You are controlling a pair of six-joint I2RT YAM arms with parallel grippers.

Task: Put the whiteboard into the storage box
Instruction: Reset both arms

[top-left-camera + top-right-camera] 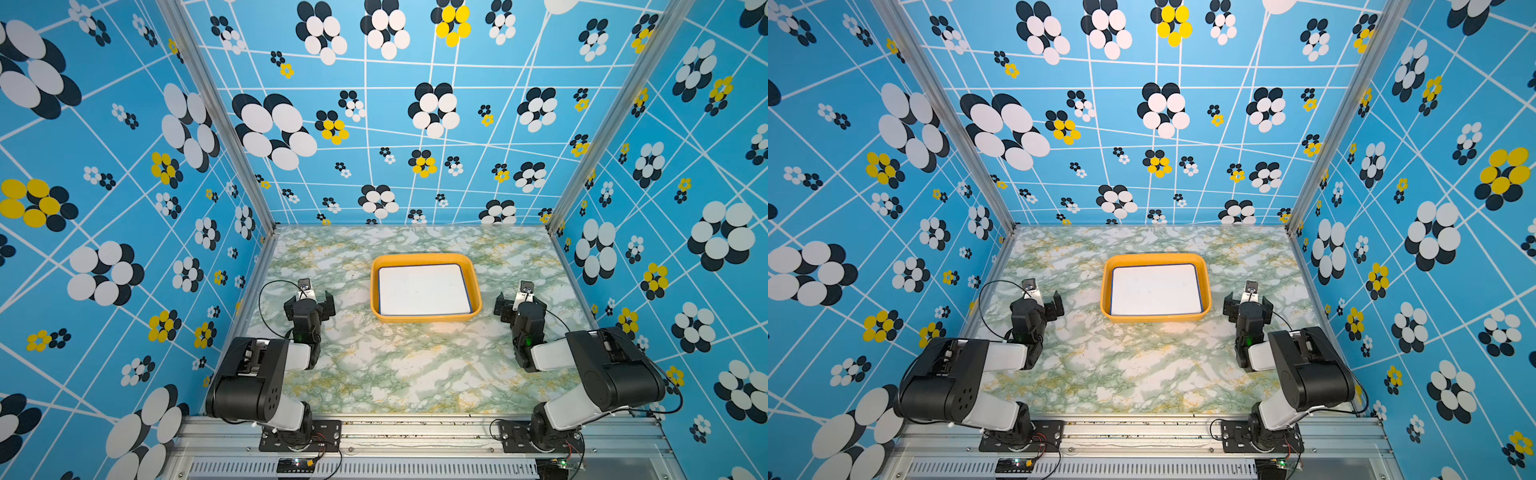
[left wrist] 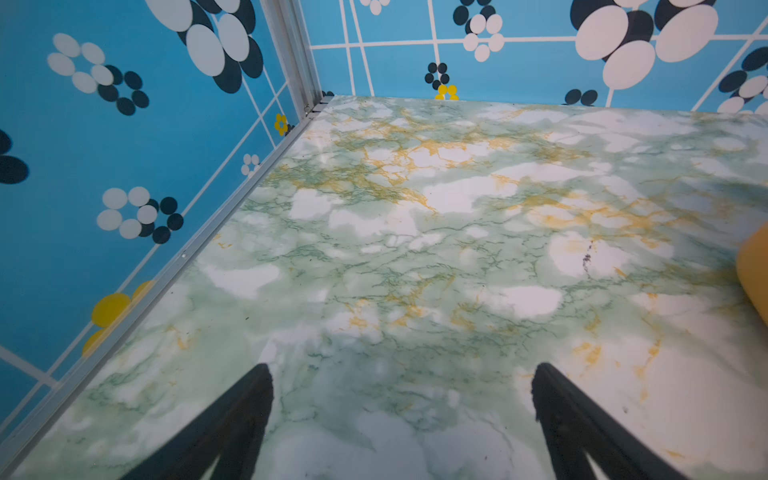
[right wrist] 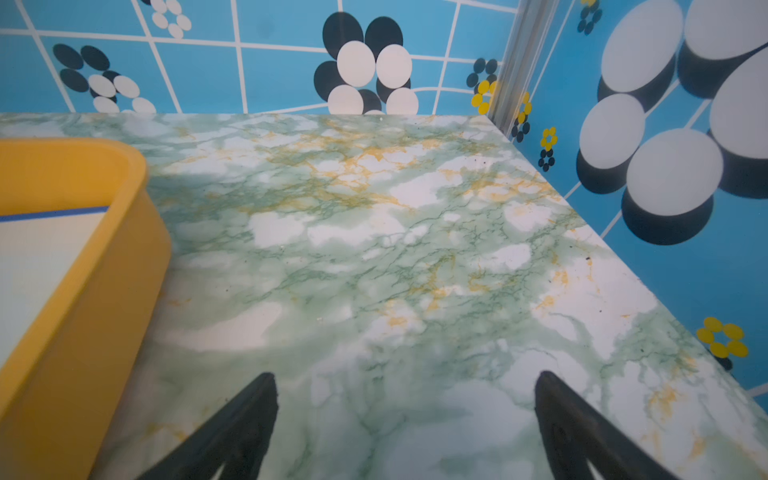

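The orange-yellow storage box (image 1: 424, 258) (image 1: 1156, 258) sits on the marble table, midway across toward the back. The white whiteboard (image 1: 424, 289) (image 1: 1156, 290), edged in blue, lies flat inside it. My left gripper (image 1: 311, 305) (image 1: 1038, 307) stands open to the box's left, apart from it, with only tabletop between its fingers in the left wrist view (image 2: 403, 368). My right gripper (image 1: 521, 305) (image 1: 1248, 307) stands open to the box's right, also empty (image 3: 405, 376). The right wrist view shows the box's wall (image 3: 104, 270) and a strip of the whiteboard (image 3: 37, 257).
The green and white marble table (image 1: 395, 365) is enclosed by blue flower-patterned walls on the left, back and right. A metal rail (image 1: 415, 432) runs along the front edge, where both arm bases are mounted. A corner of the box (image 2: 754, 282) shows in the left wrist view.
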